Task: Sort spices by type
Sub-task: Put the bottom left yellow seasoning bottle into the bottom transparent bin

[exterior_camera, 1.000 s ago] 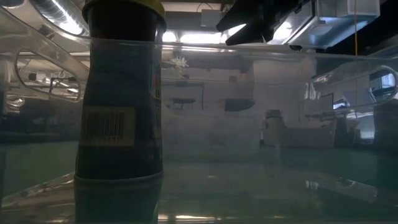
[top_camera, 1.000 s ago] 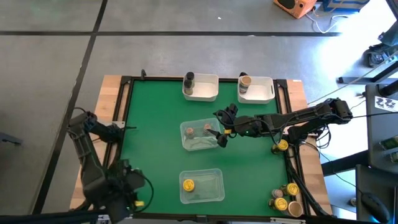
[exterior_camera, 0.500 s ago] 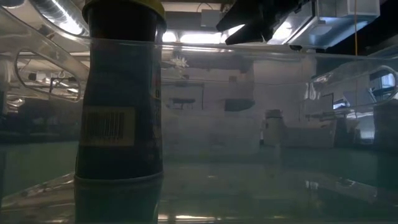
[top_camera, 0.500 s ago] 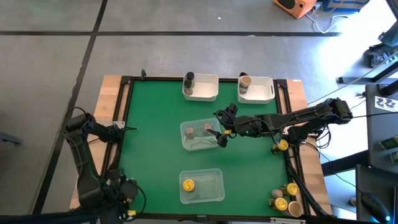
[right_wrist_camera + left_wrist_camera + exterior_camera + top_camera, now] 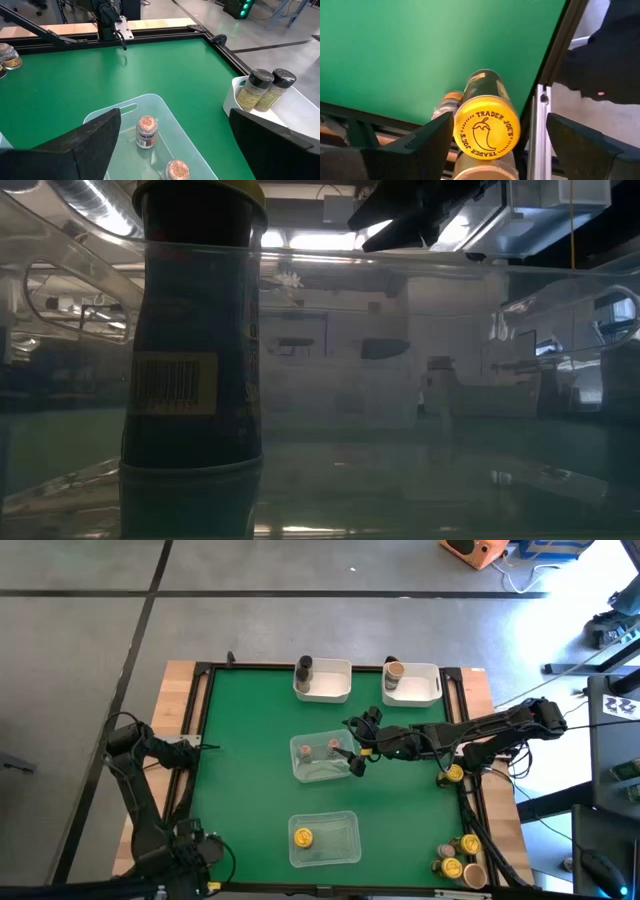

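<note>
A spice jar with a yellow lid [image 5: 486, 126] stands at the table's near left corner, among a brown-topped jar [image 5: 451, 99] and a tan-lidded one [image 5: 482, 172]. My left gripper [image 5: 500, 120] points down over it, open, a finger on either side and clear of it. My right gripper [image 5: 355, 747] hangs open above the middle clear tray [image 5: 322, 772], which holds two reddish-brown-topped jars [image 5: 145, 131]. The near clear tray [image 5: 340, 840] holds one yellow-lidded jar [image 5: 303, 837]. In the high view my left arm [image 5: 150, 810] hides the corner jars.
Two white bins stand at the far edge: one [image 5: 330, 685] with two dark-lidded jars [image 5: 303, 667], one [image 5: 420, 685] with a tan-lidded jar [image 5: 394, 670]. More jars stand along the right edge [image 5: 453, 775] and at the near right corner [image 5: 458, 862]. A black frame rail [image 5: 555, 50] borders the mat.
My left gripper has sunk toward the jars at the table's near left corner, still open. My right arm and the jars in the trays have kept still.
</note>
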